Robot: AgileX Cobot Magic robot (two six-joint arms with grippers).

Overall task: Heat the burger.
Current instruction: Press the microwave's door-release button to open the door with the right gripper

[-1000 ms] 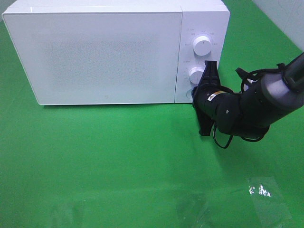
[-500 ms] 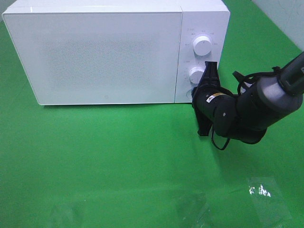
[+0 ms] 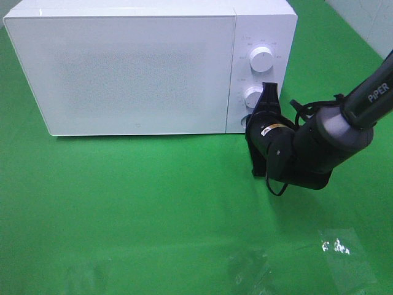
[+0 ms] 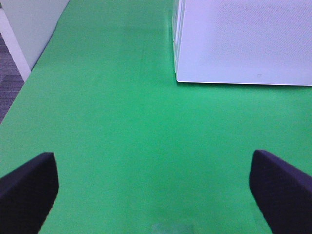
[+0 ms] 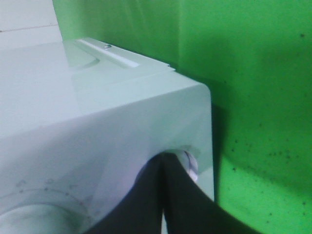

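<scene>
Right gripper [image 5: 165, 163] is pinched shut and empty, tips on the door button [image 5: 191, 165] below the knobs [image 3: 262, 59] of the microwave [image 3: 135, 67]. Likely opening the door: push straight in, centred, then back off. Left gripper [image 4: 156, 187] is spread wide and empty, before the microwave's left corner. Burger not visible; maybe inside the microwave, can't tell. Count: one microwave, two knobs, one door button, zero burgers visible.

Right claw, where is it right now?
In the high view, the shut right claw is on the right, its tip at the round button below the lower knob of the microwave.
</scene>
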